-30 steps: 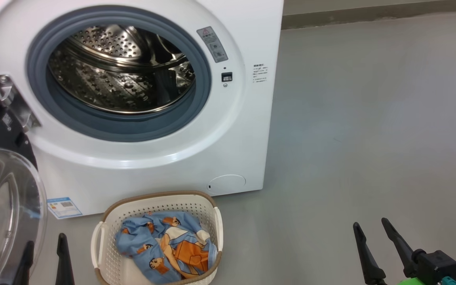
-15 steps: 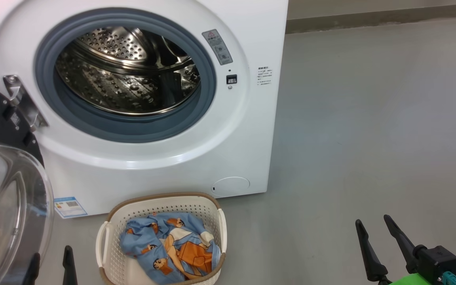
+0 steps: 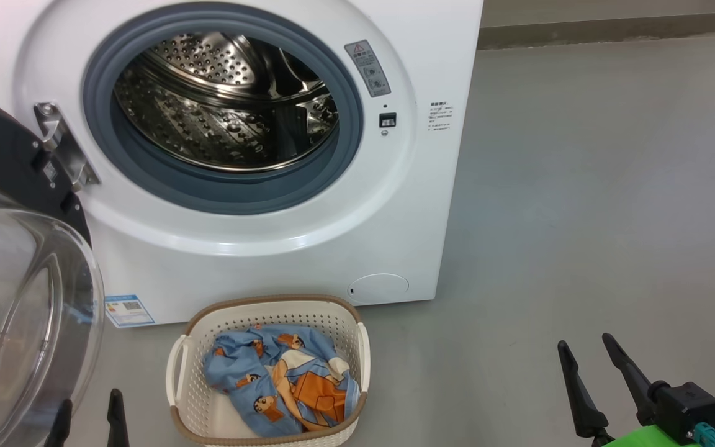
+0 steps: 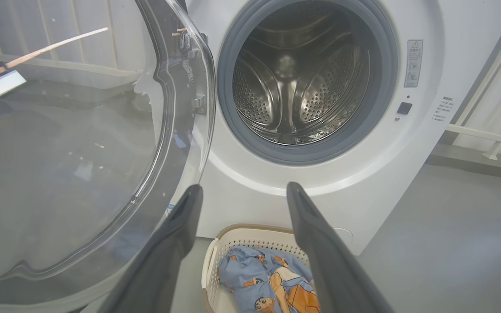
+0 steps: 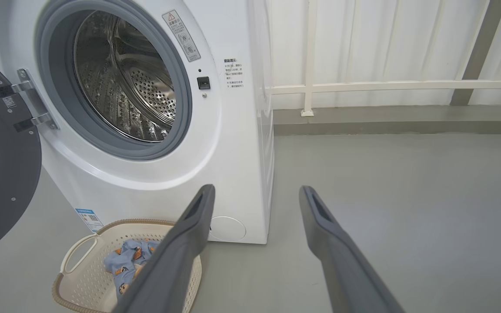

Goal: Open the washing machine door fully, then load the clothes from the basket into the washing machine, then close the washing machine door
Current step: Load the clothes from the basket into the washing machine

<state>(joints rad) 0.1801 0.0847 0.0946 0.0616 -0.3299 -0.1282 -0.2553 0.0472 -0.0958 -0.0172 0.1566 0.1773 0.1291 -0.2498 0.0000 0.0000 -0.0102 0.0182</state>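
Note:
The white washing machine stands with its steel drum exposed. Its door is swung out to the left, the clear glass bowl bulging toward me; in the right wrist view the door shows its dark grey inner face. On the floor before the washer sits the cream basket holding the light blue printed clothes. My left gripper is open at the lower left, between door and basket. Far right of the basket, my right gripper is open with nothing between its fingers.
Grey floor stretches to the right of the washer. A white railing and wall panels stand behind it. A blue label sticker sits low on the washer's front, near the door's edge.
The head camera has swung left, shifting the washer and basket rightward in the picture. The left fingertips sit lower in view. Nothing was grasped or let go.

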